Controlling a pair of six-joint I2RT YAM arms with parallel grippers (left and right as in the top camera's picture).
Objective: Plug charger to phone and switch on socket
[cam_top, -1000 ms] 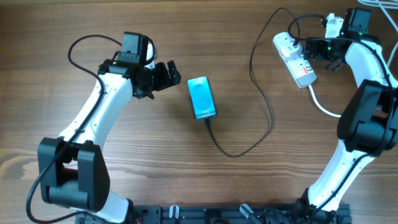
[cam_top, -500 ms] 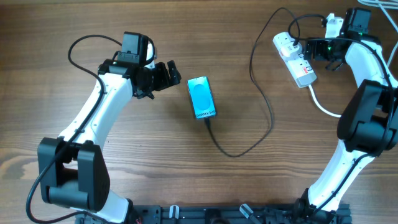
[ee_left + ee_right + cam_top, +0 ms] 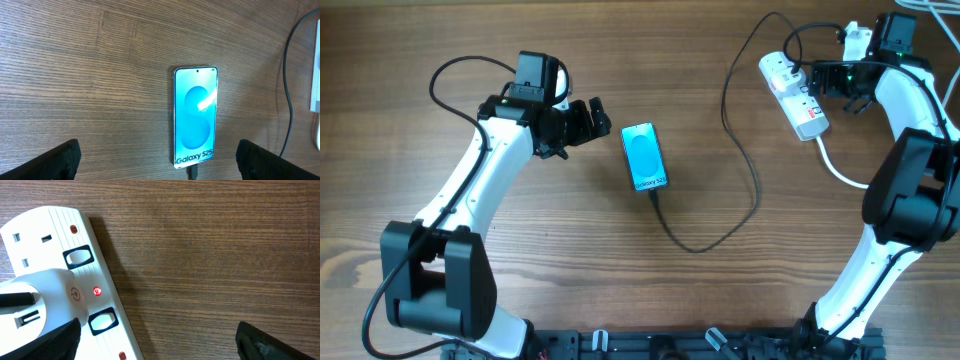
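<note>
Two grippers, jaws spread wide, both empty. Left gripper [image 3: 157,150] sits just beside the phone [image 3: 644,157]. Right gripper [image 3: 158,330] is over the socket [image 3: 794,95], well apart from the phone. The charger [image 3: 757,195] meets the phone's Galaxy end. Socket lamp [image 3: 97,291] glows red. Risk: a stray finger re-toggles a switch or snags the slack cable and unseats the plug.

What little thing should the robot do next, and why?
Probably the left gripper and right gripper should just back away. Both are open and hold nothing. The charger is plugged into the bottom of the phone, and a red light glows on the socket beside the white adapter, so it looks switched on.
</note>
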